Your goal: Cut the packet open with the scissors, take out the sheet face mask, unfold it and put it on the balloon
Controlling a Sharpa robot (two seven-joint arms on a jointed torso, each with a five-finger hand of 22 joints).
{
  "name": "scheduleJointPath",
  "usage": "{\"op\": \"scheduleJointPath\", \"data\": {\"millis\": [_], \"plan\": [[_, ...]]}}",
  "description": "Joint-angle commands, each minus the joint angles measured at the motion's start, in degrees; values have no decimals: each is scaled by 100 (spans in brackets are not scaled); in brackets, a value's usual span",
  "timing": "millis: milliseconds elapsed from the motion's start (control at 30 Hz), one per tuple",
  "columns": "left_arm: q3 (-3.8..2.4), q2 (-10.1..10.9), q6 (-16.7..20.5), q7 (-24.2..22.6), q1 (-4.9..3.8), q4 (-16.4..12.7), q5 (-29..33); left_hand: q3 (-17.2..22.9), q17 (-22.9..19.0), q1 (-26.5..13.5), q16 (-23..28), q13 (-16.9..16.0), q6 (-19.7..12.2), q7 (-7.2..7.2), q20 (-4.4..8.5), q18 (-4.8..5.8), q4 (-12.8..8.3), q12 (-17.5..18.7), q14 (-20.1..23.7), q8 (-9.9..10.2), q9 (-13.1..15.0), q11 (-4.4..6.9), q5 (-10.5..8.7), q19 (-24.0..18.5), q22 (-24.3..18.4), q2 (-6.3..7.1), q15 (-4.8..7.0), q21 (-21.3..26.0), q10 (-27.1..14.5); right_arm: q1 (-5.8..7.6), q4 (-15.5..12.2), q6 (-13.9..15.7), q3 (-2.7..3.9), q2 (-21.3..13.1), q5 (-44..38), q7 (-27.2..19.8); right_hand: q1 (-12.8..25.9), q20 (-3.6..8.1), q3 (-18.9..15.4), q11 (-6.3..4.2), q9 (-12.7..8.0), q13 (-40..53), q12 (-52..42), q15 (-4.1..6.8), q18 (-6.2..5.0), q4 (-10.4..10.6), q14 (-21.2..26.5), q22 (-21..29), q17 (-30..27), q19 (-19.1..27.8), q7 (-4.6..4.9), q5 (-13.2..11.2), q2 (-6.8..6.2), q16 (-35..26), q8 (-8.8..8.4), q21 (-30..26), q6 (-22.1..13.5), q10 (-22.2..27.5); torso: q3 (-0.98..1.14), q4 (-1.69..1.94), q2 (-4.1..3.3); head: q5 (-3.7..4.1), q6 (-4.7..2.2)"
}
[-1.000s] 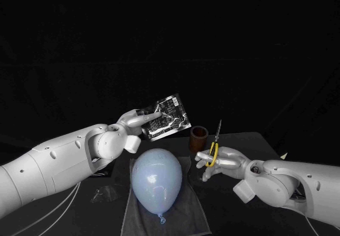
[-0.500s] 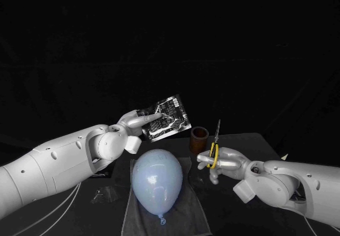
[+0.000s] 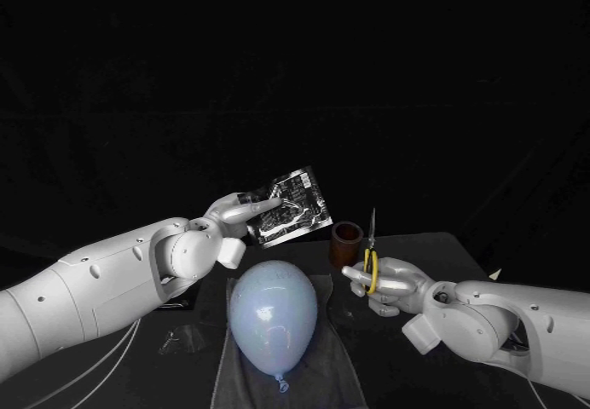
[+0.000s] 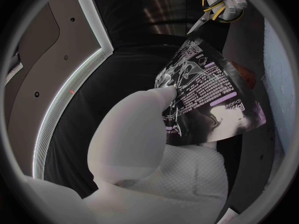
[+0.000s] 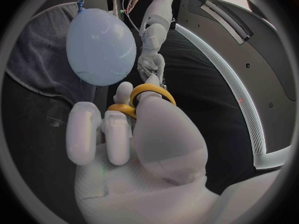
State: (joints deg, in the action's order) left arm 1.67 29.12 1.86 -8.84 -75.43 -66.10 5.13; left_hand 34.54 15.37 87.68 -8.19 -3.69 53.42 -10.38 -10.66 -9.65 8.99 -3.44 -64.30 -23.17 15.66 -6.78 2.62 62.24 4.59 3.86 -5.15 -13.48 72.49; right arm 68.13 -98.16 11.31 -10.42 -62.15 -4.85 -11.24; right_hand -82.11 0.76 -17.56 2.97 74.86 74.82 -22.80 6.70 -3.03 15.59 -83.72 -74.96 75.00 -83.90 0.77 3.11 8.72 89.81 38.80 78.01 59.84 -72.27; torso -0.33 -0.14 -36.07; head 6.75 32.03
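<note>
My left hand point(image 3: 234, 215) holds the black printed packet point(image 3: 290, 207) up in the air above the balloon's far end; the packet point(image 4: 206, 99) is pinched at its left edge. My right hand point(image 3: 387, 279) grips the yellow-handled scissors point(image 3: 370, 247) with the blades pointing up, to the right of the packet and apart from it. The yellow handles point(image 5: 140, 98) ring my fingers, and the scissors point(image 4: 215, 7) show just past the packet's corner. The pale blue balloon point(image 3: 273, 311) lies on a grey cloth point(image 3: 322, 375) between the arms.
A brown cylindrical cup point(image 3: 345, 243) stands behind the balloon, close to the scissors. A small clear object point(image 3: 182, 336) lies on the table left of the cloth. The black table point(image 3: 430, 247) reaches back to the right.
My right hand has closed a little more on the scissors and turned them more upright. The left hand and the packet have hardly moved.
</note>
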Motion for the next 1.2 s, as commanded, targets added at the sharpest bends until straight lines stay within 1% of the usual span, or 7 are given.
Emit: {"op": "scheduleJointPath", "data": {"millis": [33, 267, 800, 900, 1067, 1167, 1200], "plan": [[-7, -4, -4, -33, -8, -12, -16, 49, 10, -15, 18, -5, 23, -4, 15, -89, 5, -25, -35, -20, 165, 1, 19, 38, -3, -47, 10, -29, 37, 4, 3, 116, 5, 16, -188, 132, 225, 17, -68, -742, 394, 1518, -6720, 65, 64, 21, -628, -770, 1500, -257, -161, 1, 117, 19, 853, 88, 311, -1773, 1, -3, 1, -9, -17], [-7, 12, 7, -37, -8, -23, -20, 49, 10, -15, 18, -5, 23, -4, 15, -89, 5, -25, -35, -20, 165, 1, 19, 38, -3, -47, 10, -29, 37, 5, -7, 81, 6, 41, -422, 344, 519, 23, -204, -751, 404, 1518, -6720, 71, 81, 61, -628, -856, 1500, -271, -172, -2, 82, 19, 1105, 193, 308, -1773, 0, 0, -2, -19, -41], [-7, 61, 5, -30, -8, -40, -23, 58, 10, -22, 21, -4, 21, -4, 16, -89, -3, -24, -35, -22, 170, 2, 19, 42, -5, -46, 10, -29, 37, 18, -54, -162, 7, 83, -892, 769, 551, 28, -194, -757, 321, 1518, -6720, 76, 87, 17, -628, -888, 1500, -276, -178, -15, 181, 19, 886, 230, 87, -1773, -1, 3, 0, -58, -47], [-7, 70, -8, -12, -7, -44, -32, 58, 10, -22, 21, -4, 21, -4, 16, -89, -3, -24, -35, -22, 170, 2, 19, 42, -5, -46, 10, -29, 37, 27, -58, -288, 7, 87, -1257, 955, 594, 28, -244, -749, 266, 1518, -6720, 74, 81, 22, -628, -875, 1500, -263, -165, -24, 142, 19, 702, 204, -67, -1773, -3, 1, -1, -37, -34], [-7, 79, -8, 45, -8, -50, -88, 63, 11, -23, 23, -4, 21, -3, 18, -89, -9, -24, -35, -22, 173, 3, 19, 43, -6, -44, 11, -28, 37, 66, -82, -417, 9, 108, -1852, 1143, 830, -2, -500, -687, 46, 1518, -6720, 28, 30, 71, -628, -735, 1500, -161, -94, -25, 52, 19, 10, -38, -559, -1773, 3, -3, 0, -36, -16], [-7, 78, -7, 78, -8, -51, -116, 67, 11, -23, 23, -4, 20, -3, 19, -89, -14, -24, -36, -23, 174, 3, 19, 45, -7, -42, 12, -28, 37, 109, -89, -399, 9, 119, -2006, 1078, 928, -124, -818, -494, -504, 1518, -6720, -126, -6, 49, -628, -624, 1500, -70, 144, -27, 36, 19, -913, -247, -935, -1773, 2, -2, 0, -23, -10], [-7, 77, -6, 87, -8, -51, -121, 67, 11, -23, 23, -4, 20, -3, 19, -89, -14, -24, -36, -23, 174, 3, 19, 45, -7, -42, 12, -28, 37, 123, -93, -394, 9, 118, -2020, 1040, 950, -151, -863, -466, -622, 1518, -6720, -166, -7, 51, -628, -623, 1500, -68, 187, -30, 39, 19, -1070, -253, -933, -1773, 2, -2, 0, -23, -10]]}}
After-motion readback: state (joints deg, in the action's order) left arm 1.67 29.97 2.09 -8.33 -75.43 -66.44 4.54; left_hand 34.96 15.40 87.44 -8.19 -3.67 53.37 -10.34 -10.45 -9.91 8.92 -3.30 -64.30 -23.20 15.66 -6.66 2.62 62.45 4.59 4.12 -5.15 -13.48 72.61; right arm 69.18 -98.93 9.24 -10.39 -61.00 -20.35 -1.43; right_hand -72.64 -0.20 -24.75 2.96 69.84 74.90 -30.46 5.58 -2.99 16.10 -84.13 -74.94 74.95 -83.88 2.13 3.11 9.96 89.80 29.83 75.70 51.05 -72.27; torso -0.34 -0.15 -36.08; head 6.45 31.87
